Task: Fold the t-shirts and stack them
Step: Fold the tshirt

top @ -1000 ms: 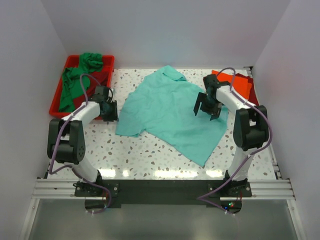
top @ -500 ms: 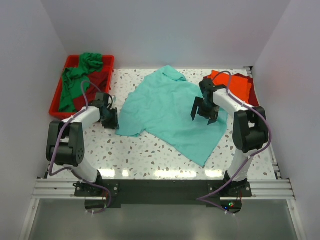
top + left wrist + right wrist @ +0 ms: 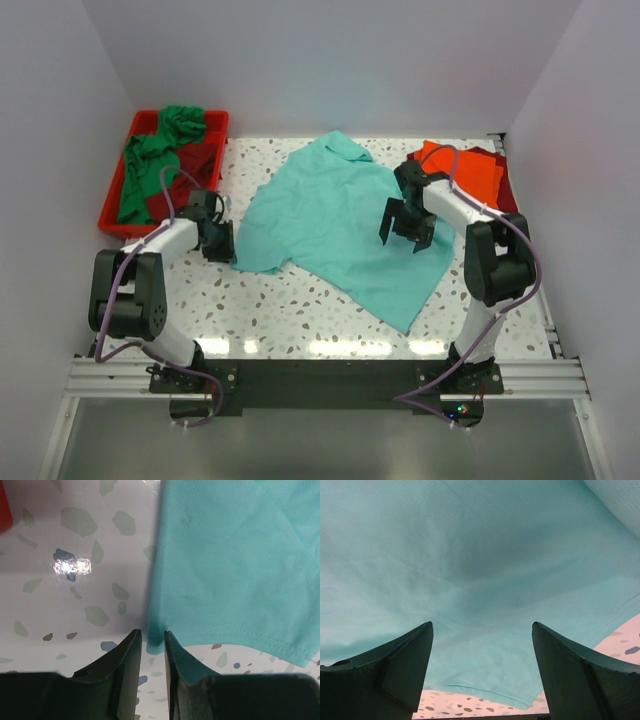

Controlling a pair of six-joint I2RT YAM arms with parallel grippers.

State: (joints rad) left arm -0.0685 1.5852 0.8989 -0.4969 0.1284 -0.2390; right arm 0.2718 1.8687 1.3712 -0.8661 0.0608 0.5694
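Observation:
A light teal t-shirt [image 3: 330,220] lies spread and rumpled on the speckled table. My left gripper [image 3: 222,243] is low at the shirt's near-left corner. In the left wrist view my left gripper [image 3: 152,636] has its jaws a narrow gap apart, and the corner of the teal shirt [image 3: 230,555] lies right at the tips. My right gripper [image 3: 405,232] is wide open just above the shirt's right part; the right wrist view shows it [image 3: 482,627] over the teal cloth [image 3: 470,555], holding nothing. An orange shirt [image 3: 470,170] lies folded on a dark red one [image 3: 505,185] at the back right.
A red plastic tray [image 3: 115,200] stands at the back left with a green shirt [image 3: 150,160] and a dark red shirt [image 3: 195,160] crumpled in it. Its corner shows in the left wrist view [image 3: 4,510]. White walls close in the table on three sides.
My left gripper has moved toward the near side, down to the teal shirt's near-left corner. My right gripper has shifted a little left and nearer over the shirt, still open.

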